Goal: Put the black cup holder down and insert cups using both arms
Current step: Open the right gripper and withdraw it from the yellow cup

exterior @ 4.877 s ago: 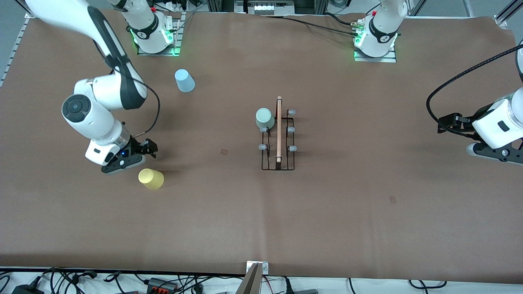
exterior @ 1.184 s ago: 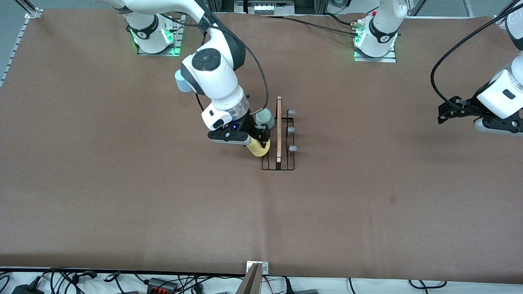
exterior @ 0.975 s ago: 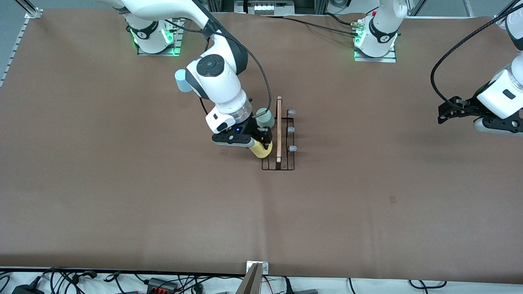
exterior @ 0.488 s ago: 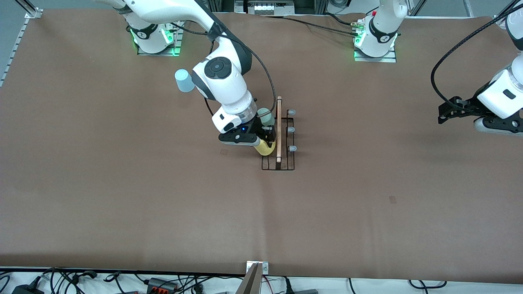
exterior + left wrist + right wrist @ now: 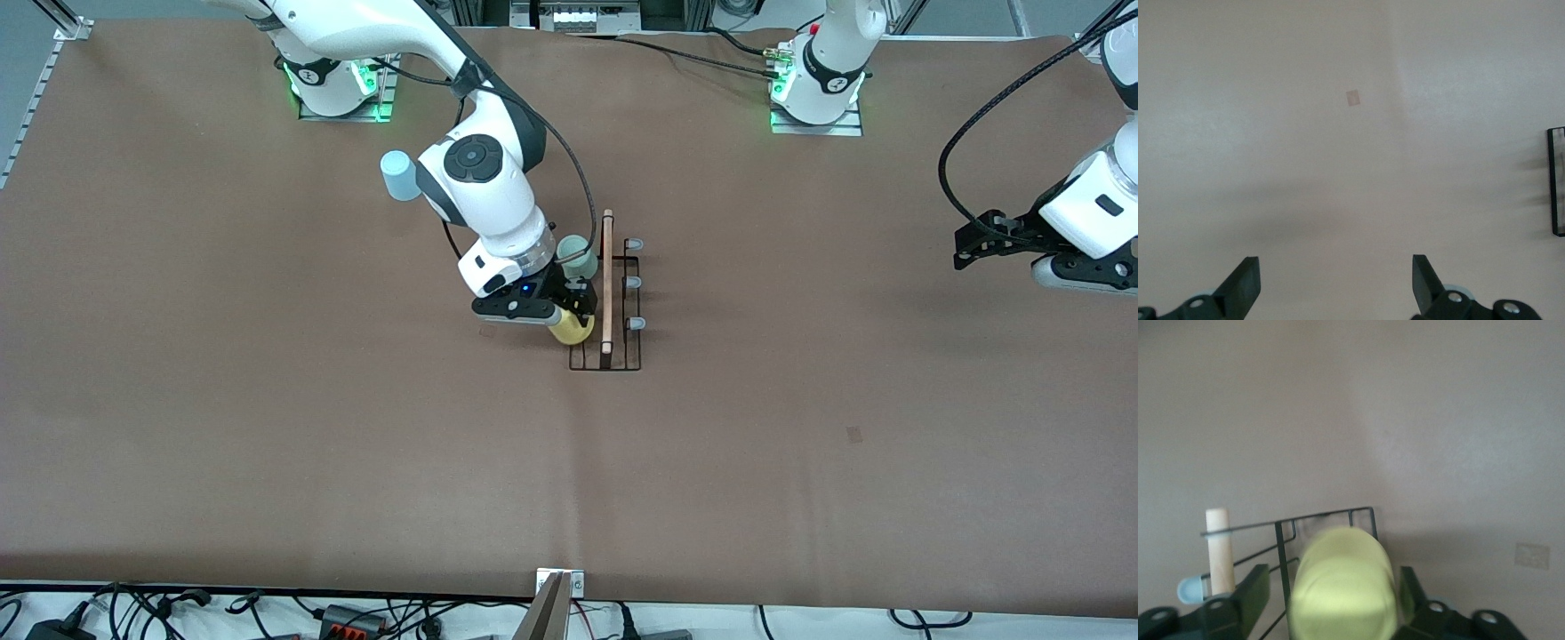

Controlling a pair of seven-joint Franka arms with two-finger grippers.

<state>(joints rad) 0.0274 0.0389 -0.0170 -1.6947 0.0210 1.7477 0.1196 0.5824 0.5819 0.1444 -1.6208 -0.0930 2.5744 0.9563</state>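
Right gripper (image 5: pixel 576 307) at black cup holder (image 5: pixel 606 302), mid-table; fingers parted either side of yellow cup (image 5: pixel 570 328), apparently seated on peg beside green cup (image 5: pixel 578 257). Withdraw straight, avoid snagging. Blue cup (image 5: pixel 399 174) remains on table. Left gripper (image 5: pixel 969 249) waits, fingers spread, empty.

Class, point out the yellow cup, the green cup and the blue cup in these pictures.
yellow cup (image 5: pixel 572 330), front view, on its side wall below the gripper.
green cup (image 5: pixel 580 259), front view, on its upturned base.
blue cup (image 5: pixel 399 174), front view, on its side wall.
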